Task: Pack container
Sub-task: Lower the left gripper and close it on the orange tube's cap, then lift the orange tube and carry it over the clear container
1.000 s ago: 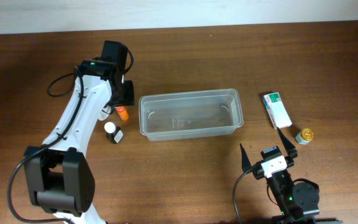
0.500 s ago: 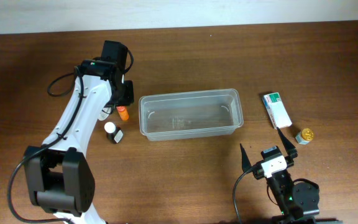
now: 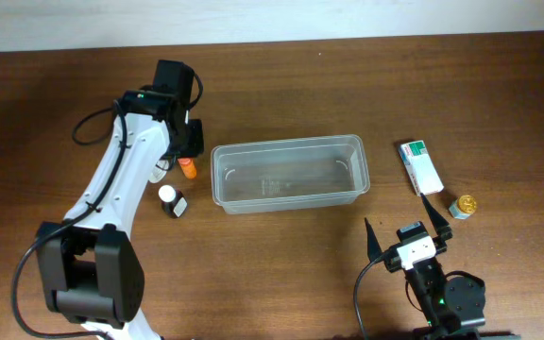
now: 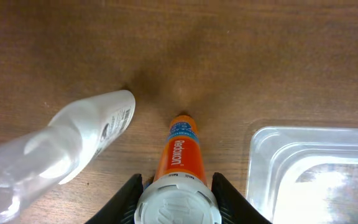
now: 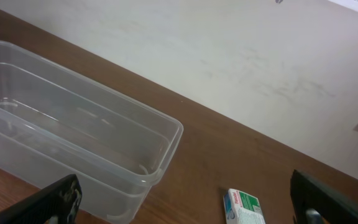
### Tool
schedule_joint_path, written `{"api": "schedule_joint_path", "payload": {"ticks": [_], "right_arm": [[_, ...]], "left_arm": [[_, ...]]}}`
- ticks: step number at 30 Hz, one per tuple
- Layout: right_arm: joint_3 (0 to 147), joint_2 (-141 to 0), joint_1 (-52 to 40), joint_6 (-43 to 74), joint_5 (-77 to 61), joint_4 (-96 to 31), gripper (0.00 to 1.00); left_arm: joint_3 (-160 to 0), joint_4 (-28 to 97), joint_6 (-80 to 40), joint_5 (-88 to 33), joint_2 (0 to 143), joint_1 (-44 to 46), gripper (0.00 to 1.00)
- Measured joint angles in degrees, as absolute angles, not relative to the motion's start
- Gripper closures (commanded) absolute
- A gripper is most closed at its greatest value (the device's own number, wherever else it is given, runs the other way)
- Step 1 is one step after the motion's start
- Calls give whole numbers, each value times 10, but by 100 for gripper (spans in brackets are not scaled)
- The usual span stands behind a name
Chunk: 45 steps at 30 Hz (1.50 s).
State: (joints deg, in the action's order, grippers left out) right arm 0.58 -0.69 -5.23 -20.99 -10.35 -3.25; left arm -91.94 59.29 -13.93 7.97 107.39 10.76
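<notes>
The clear plastic container (image 3: 287,144) stands empty mid-table; its corner shows in the left wrist view (image 4: 303,168), and it also fills the left of the right wrist view (image 5: 73,143). My left gripper (image 3: 186,159) (image 4: 178,180) is just left of the container, shut on an orange tube (image 3: 187,171) (image 4: 180,146) at its white cap end. The tube points down toward the wood. My right gripper (image 3: 402,223) (image 5: 188,202) hangs open near the front edge, holding nothing.
A white bottle (image 4: 86,137) lies just left of the tube. A small white-capped bottle (image 3: 169,197) stands in front of it. A white-and-green carton (image 3: 420,166) (image 5: 244,208) and a gold-capped jar (image 3: 462,205) lie right of the container.
My left jaws have closed onto the orange tube, which has shifted slightly. The right arm has not moved.
</notes>
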Motion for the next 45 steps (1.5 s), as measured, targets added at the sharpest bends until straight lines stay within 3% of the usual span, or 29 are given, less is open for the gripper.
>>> {"api": "schedule_joint_path", "payload": {"ticks": [11, 25, 45], "right_arm": [[6, -7, -52, -210, -103, -32, 2], [6, -7, -52, -210, -103, -32, 2], [6, -7, -52, -210, -103, -32, 2]], "left_arm": [[-1003, 634, -139, 80, 1058, 108, 86], [-1250, 811, -140, 68, 1022, 125, 86], [-1259, 851, -190, 51, 1024, 251, 86]]}}
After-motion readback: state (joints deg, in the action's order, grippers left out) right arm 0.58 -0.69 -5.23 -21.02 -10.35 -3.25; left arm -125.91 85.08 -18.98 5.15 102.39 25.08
